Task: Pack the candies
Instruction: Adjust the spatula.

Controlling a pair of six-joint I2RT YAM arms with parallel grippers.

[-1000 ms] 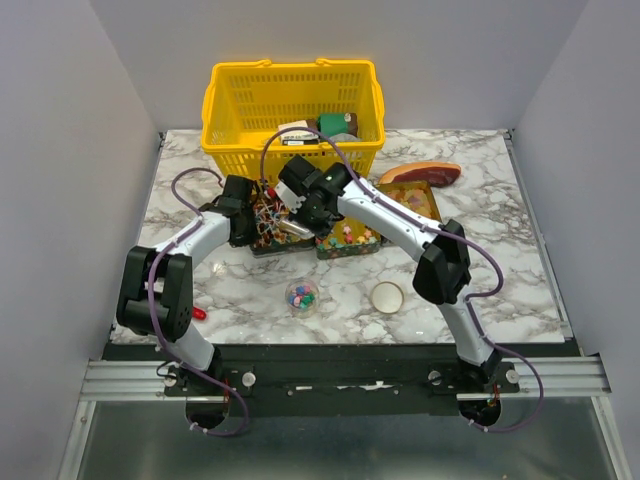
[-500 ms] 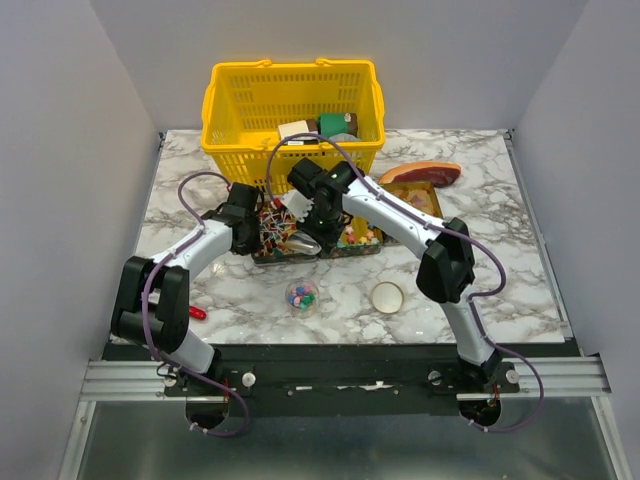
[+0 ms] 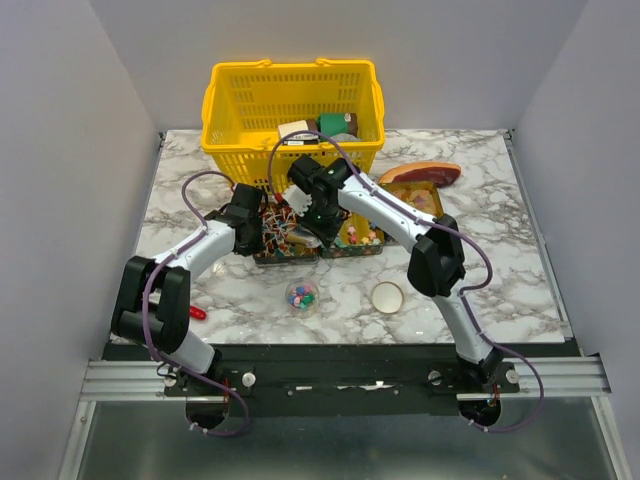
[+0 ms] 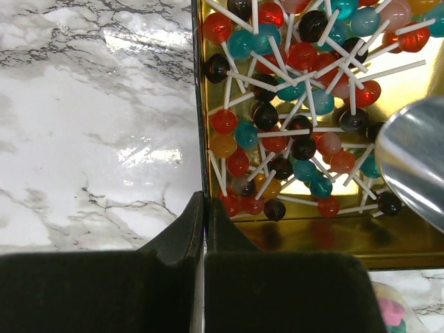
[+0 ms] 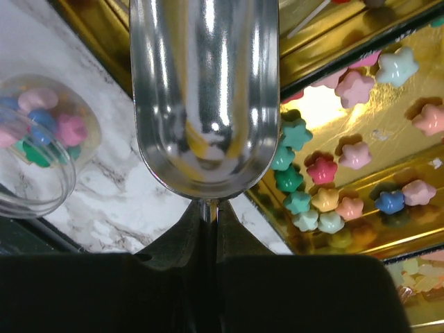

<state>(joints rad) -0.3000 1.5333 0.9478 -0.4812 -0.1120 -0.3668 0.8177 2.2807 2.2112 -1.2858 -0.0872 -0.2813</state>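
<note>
Nearest on the marble surface (image 4: 90, 139): a clear cup (image 3: 302, 296) with a few pastel candies (image 5: 62, 128) inside, just beside a white round lid (image 3: 387, 296). Behind these, two gold tins side by side. Pinches the left wall of the lollipop tin (image 4: 312, 239) with the left gripper (image 4: 202, 208), clenched tight; lollipops (image 4: 291, 125) heaped within. Grasps the handle of a metal scoop (image 5: 205, 97) in the right gripper (image 5: 208, 211), bowl over the near rim of the lollipop tin. Farthest: a meat slab (image 3: 420, 173) and a yellow basket (image 3: 215, 100).
</note>
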